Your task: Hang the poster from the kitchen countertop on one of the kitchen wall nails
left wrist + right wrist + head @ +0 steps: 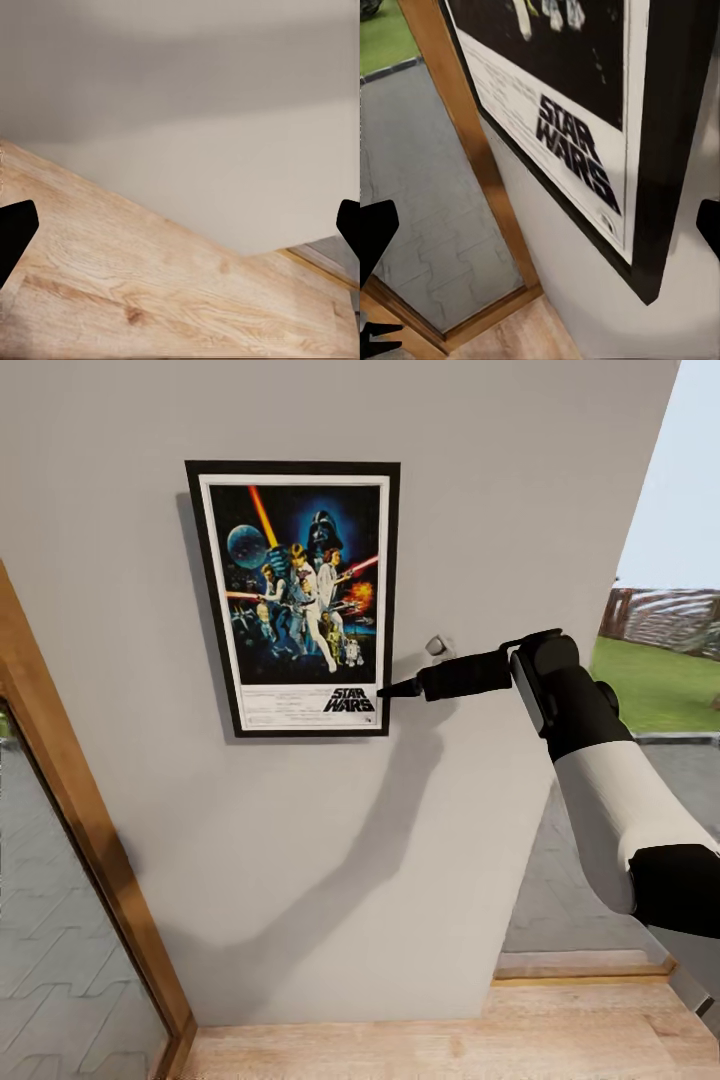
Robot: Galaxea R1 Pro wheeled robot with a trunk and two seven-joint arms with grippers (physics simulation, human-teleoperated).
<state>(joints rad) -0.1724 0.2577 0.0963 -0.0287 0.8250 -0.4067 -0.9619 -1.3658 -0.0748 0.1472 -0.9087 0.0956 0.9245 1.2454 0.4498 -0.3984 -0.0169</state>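
The Star Wars poster (296, 595) hangs flat and upright on the grey wall, black frame and white border all visible. My right gripper (396, 688) reaches in from the right, its tip at the poster's lower right edge beside the title. In the right wrist view the poster's lower corner (649, 247) lies close ahead of the right gripper (544, 229), whose fingers stand wide apart and open, gripping nothing. A small grey wall nail (437, 646) sticks out just right of the poster, above my right wrist. The left gripper (180, 232) is open over the wooden floor. The kitchen countertop is out of view.
A wooden door frame (70, 810) with glass runs down the left; paving shows behind it. Light wood floor (450, 1040) lies at the wall's foot. The wall ends at the right, where a lawn (655, 685) and fence show outside.
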